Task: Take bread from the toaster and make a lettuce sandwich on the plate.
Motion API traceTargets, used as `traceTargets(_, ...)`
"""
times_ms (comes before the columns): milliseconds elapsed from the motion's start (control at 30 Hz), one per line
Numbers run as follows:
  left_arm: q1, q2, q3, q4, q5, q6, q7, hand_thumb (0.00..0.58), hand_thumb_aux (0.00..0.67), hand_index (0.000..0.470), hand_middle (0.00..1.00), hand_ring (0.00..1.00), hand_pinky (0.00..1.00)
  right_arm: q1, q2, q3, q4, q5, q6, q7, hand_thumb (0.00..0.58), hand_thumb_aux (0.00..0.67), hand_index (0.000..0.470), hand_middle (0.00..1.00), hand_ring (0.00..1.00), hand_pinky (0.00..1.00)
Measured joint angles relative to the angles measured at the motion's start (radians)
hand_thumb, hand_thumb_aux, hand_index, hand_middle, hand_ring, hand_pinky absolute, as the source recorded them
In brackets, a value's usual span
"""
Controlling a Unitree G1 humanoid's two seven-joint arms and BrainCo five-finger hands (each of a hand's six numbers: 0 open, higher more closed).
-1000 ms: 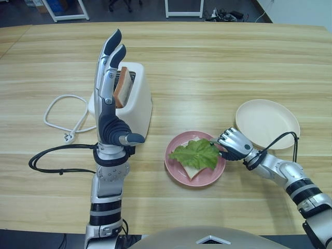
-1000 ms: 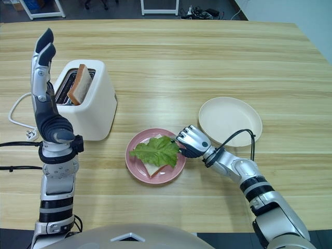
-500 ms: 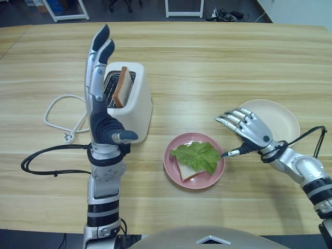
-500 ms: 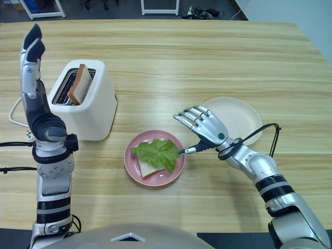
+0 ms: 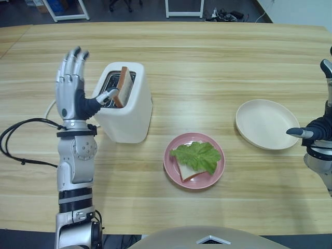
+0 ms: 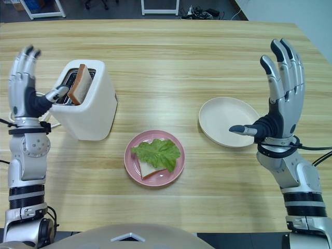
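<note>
A white toaster [image 5: 127,106] stands left of centre with one slice of bread [image 5: 122,86] sticking up from its slot. My left hand [image 5: 72,88] is raised beside the toaster's left side, open, thumb pointing at the slot. On the pink plate [image 5: 171,162] lies a bread slice [image 5: 184,170] covered by a green lettuce leaf [image 5: 198,154]. My right hand [image 6: 280,98] is held upright and open at the right, above the edge of the cream plate [image 6: 228,121], holding nothing.
The toaster's white cord [image 5: 52,108] loops on the table to its left. Black cables [image 5: 15,135] trail from my left arm. Chair and table legs stand on the floor beyond the table's far edge.
My right hand let go of the lettuce, opened, and rose away to the right. My left hand moved left and down beside the toaster. The plate shifted slightly.
</note>
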Motion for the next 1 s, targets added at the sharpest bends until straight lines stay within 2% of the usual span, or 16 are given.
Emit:
traceTargets(233, -0.005, 0.069, -0.103, 0.067, 0.008, 0.065, -0.091, 0.000, 0.000, 0.000, 0.00, 0.00, 0.00, 0.024, 0.063, -0.025, -0.020, -0.053, 0.001, 0.019, 0.000, 0.000, 0.000, 0.00, 0.00, 0.00)
traceTargets(300, -0.013, 0.089, -0.122, 0.071, 0.002, 0.073, -0.099, 0.136, 0.084, 0.059, 0.00, 0.00, 0.00, 0.034, 0.073, -0.054, -0.041, -0.061, 0.002, 0.015, 0.000, 0.000, 0.000, 0.00, 0.00, 0.00)
traceTargets(333, -0.017, 0.096, -0.129, 0.074, -0.001, 0.075, -0.105, 0.432, 0.331, 0.232, 0.00, 0.00, 0.00, 0.036, 0.074, -0.067, -0.052, -0.061, 0.001, 0.013, 0.000, 0.000, 0.000, 0.00, 0.00, 0.00)
traceTargets(367, -0.026, 0.100, -0.138, 0.078, -0.007, 0.078, -0.108, 0.575, 0.610, 0.428, 0.00, 0.00, 0.00, 0.038, 0.077, -0.080, -0.062, -0.062, -0.001, 0.012, 0.000, 0.000, 0.000, 0.00, 0.00, 0.00)
traceTargets(400, -0.037, 0.102, -0.149, 0.085, -0.013, 0.080, -0.110, 0.580, 0.670, 0.470, 0.00, 0.00, 0.00, 0.039, 0.079, -0.092, -0.074, -0.062, -0.003, 0.012, 0.000, 0.000, 0.000, 0.00, 0.00, 0.00)
traceTargets(600, -0.075, 0.097, -0.167, 0.084, -0.070, 0.081, -0.104, 0.580, 0.670, 0.470, 0.00, 0.00, 0.00, 0.049, 0.112, -0.097, -0.079, -0.094, -0.014, 0.011, 0.000, 0.000, 0.000, 0.00, 0.00, 0.00)
traceTargets(933, -0.037, 0.048, -0.141, 0.020, -0.267, 0.081, -0.121, 0.580, 0.670, 0.470, 0.00, 0.00, 0.00, 0.059, 0.140, -0.096, -0.059, -0.134, -0.036, 0.006, 0.000, 0.000, 0.000, 0.00, 0.00, 0.00)
traceTargets(967, -0.032, 0.042, -0.138, 0.007, -0.286, 0.080, -0.130, 0.580, 0.670, 0.470, 1.00, 1.00, 1.00, 0.059, 0.142, -0.096, -0.058, -0.134, -0.038, 0.005, 0.000, 0.000, 0.000, 0.00, 0.00, 0.00)
traceTargets(1000, -0.026, 0.028, -0.134, -0.013, -0.315, 0.076, -0.135, 0.580, 0.670, 0.470, 1.00, 1.00, 1.00, 0.059, 0.144, -0.096, -0.055, -0.135, -0.042, 0.005, 0.000, 0.000, 0.000, 0.00, 0.00, 0.00)
